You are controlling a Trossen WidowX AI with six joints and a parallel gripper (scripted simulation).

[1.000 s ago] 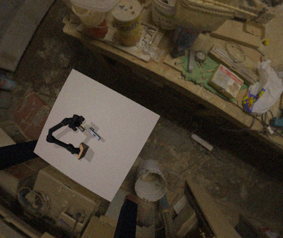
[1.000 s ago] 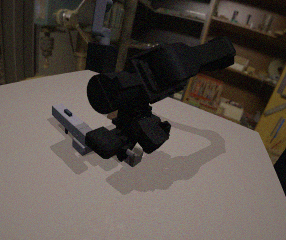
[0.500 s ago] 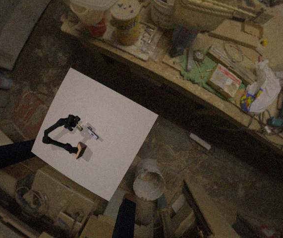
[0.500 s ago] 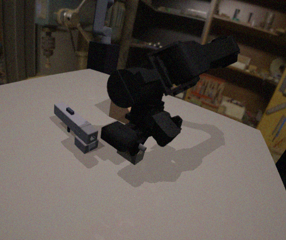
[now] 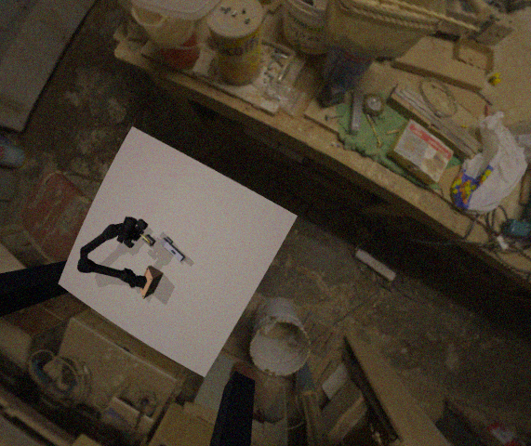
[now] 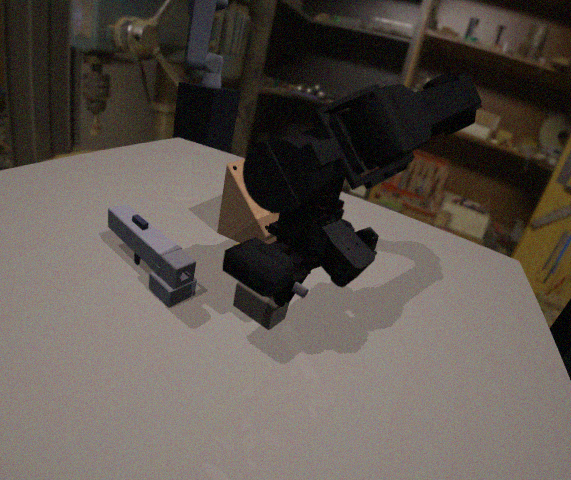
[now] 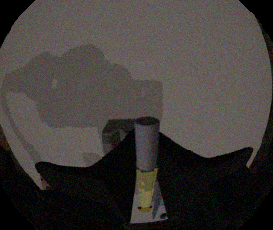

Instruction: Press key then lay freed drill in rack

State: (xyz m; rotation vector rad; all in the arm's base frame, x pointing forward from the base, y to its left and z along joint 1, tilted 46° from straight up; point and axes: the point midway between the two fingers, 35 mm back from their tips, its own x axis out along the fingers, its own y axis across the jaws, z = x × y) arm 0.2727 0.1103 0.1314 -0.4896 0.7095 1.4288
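Note:
My gripper (image 6: 290,294) (image 7: 143,133) is shut on the drill, a grey cylinder (image 6: 299,289) (image 7: 147,144) with a yellow length (image 7: 147,182) behind it. The fingers hide part of the drill. A dark grey block (image 6: 258,305) (image 7: 110,139), seemingly the rack, is on the table close under the gripper and partly hidden by it; whether the drill touches it cannot be told. A pale grey-blue housing (image 5: 176,252) (image 6: 156,245) stands apart from the gripper, on a low block. It has a square opening in its near end and a dark key (image 6: 140,222) on top.
The white table (image 5: 217,191) (image 6: 120,387) bears the rack and the housing. An orange-brown wedge (image 5: 150,282) (image 6: 233,206) stands by the arm's base. The arm casts a broad shadow. A cluttered workbench, buckets and shelves show beyond the table.

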